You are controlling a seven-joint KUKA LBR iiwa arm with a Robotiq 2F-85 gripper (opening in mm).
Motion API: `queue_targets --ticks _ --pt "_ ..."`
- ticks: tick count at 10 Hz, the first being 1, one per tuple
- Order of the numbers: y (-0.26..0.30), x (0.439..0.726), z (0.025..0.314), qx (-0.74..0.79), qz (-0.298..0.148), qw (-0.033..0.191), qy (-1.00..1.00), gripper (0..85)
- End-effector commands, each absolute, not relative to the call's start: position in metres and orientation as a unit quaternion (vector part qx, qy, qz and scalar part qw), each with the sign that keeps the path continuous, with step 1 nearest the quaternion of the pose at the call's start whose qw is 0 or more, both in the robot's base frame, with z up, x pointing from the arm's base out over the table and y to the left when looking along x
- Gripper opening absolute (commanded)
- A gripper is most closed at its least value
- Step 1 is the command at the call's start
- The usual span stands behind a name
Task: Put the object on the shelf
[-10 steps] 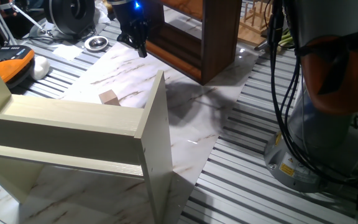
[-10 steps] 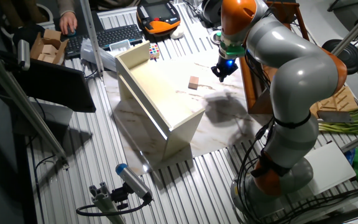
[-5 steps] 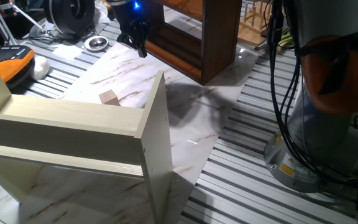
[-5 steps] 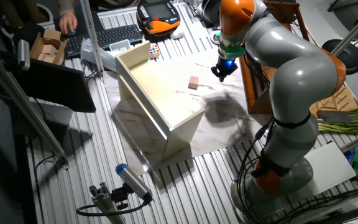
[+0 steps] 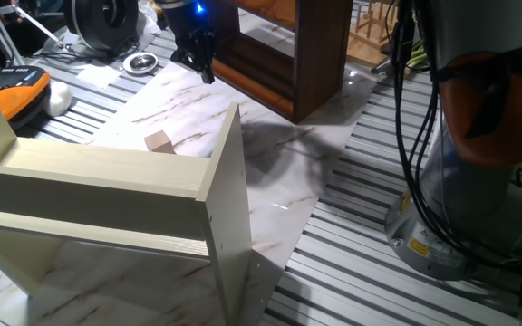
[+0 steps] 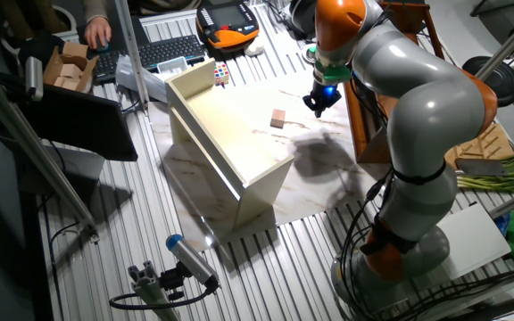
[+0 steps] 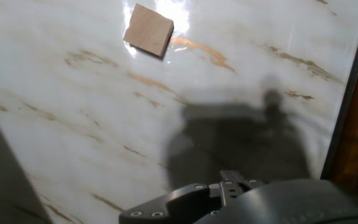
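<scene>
The object, a small light-tan wooden cube (image 5: pixel 159 141) (image 6: pixel 278 119), rests on the white marble board just behind the pale shelf unit; the hand view shows it at the top (image 7: pixel 148 30). The gripper (image 5: pixel 207 72) (image 6: pixel 315 109) hangs over the marble, well apart from the cube, right in front of the dark brown shelf (image 5: pixel 306 63) (image 6: pixel 352 125) (image 7: pixel 353 137). Its fingers taper to one point and look shut with nothing in them. In the hand view the shut fingers show at the bottom edge, with the hand's shadow above them.
A pale cream shelf unit (image 5: pixel 107 181) (image 6: pixel 212 134) stands in the foreground beside the cube. A white lump (image 5: pixel 59 97), an orange pendant (image 5: pixel 21 91) and a metal ring (image 5: pixel 140 62) lie at the back left. The robot's base (image 5: pixel 460 181) stands at the right.
</scene>
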State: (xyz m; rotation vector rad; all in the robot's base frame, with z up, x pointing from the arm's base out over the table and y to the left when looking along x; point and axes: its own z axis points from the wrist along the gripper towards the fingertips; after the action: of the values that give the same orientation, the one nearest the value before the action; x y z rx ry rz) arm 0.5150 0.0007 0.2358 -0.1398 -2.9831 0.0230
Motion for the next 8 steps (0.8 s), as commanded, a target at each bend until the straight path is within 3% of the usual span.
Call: queue_targets --ticks 1,8 --pt "0.0007 0.5149 0.2357 -0.047 0.007 0.074 -0.996 0.0" --pt "0.0007 0.5149 0.2357 -0.059 -0.007 0.059 -0.996 0.0"
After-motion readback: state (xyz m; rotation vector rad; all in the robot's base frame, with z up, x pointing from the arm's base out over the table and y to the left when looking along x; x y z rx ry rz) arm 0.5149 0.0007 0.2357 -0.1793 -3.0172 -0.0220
